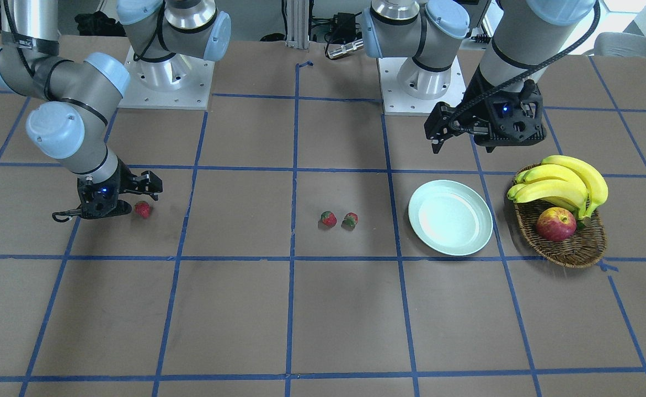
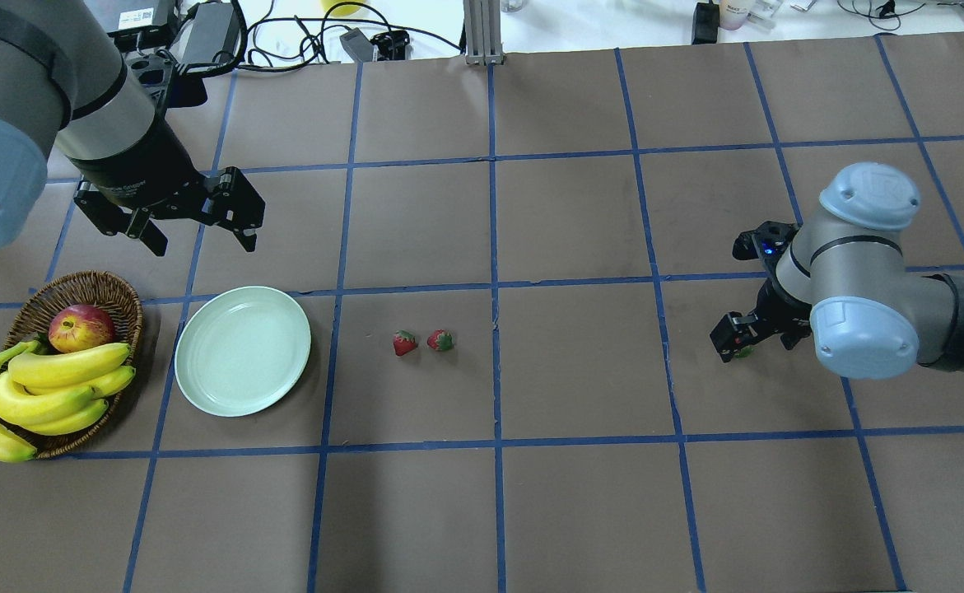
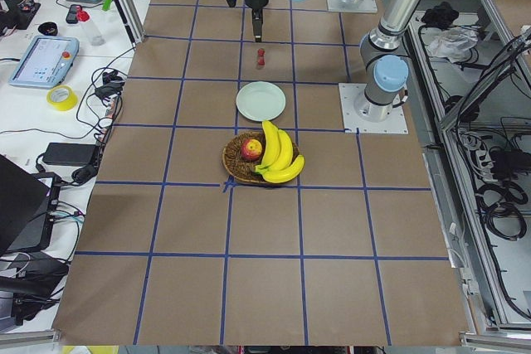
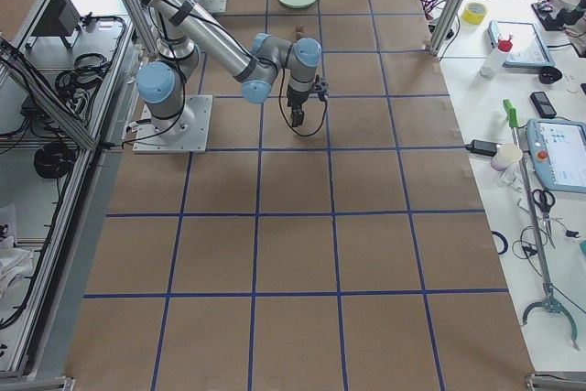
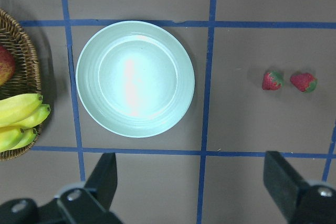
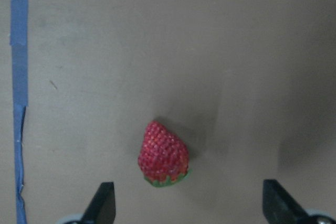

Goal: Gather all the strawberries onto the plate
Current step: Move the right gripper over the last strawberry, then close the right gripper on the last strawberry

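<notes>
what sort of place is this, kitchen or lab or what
Most likely a robotics lab workcell, not a kitchen: a left arm and right arm bolted to a table gridded with blue tape, with a teach pendant and loose cables alongside.

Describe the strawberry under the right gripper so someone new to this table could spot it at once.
From the mint plate, go past the pair of strawberries near it towards the robot's right end of the table. A single strawberry lies there under the right gripper, whose fingers are open. Unlike the other two, it sits alone, with no fruit near it.
</notes>
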`<state>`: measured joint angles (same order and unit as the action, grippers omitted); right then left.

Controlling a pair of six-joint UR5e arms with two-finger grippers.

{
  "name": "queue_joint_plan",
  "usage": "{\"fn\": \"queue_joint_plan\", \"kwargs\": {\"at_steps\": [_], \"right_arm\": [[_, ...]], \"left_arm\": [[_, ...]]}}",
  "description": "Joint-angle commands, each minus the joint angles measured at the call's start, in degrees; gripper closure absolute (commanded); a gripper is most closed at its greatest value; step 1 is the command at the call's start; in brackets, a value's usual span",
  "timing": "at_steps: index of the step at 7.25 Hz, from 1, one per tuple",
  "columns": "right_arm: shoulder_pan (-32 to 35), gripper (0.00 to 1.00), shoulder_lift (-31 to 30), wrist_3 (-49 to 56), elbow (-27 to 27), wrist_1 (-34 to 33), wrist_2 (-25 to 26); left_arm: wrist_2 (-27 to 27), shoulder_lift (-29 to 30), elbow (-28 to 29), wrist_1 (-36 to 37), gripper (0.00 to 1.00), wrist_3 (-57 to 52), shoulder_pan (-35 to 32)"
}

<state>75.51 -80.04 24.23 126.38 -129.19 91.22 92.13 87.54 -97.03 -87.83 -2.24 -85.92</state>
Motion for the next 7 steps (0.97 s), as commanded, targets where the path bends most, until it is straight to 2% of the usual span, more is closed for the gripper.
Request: {"fn": "queue_joint_plan", "kwargs": {"at_steps": [1, 2, 3, 4, 5, 6, 7], "right_arm": [[1.5, 0.00, 0.6, -1.4, 0.6, -1.9, -0.1], [1.5, 0.10, 1.1, -1.6, 0.9, -4.6, -0.2], [1.5, 0.10, 1.6, -1.7, 1.0, -7.2, -0.2], [1.5, 0.10, 2.1, -1.7, 1.6, -6.8, -1.2], [1.5, 0.18, 2.1, -1.6, 2.2, -7.1, -1.0], [1.5, 0.33, 2.0, -1.5, 1.9, -7.4, -1.0], [1.5, 0.55, 2.0, -1.3, 1.9, -7.3, -0.2]], "left_arm": [[0.1, 0.0, 0.0, -0.1, 0.00, 0.1, 0.0], [0.0, 0.1, 0.0, -0.1, 0.00, 0.0, 0.0], [0.1, 0.0, 0.0, -0.1, 0.00, 0.0, 0.0], [0.0, 0.1, 0.0, -0.1, 0.00, 0.1, 0.0], [0.1, 0.1, 0.0, -0.1, 0.00, 0.0, 0.0], [0.0, 0.1, 0.0, -0.1, 0.00, 0.0, 0.0], [0.0, 0.1, 0.0, -0.1, 0.00, 0.1, 0.0]]}}
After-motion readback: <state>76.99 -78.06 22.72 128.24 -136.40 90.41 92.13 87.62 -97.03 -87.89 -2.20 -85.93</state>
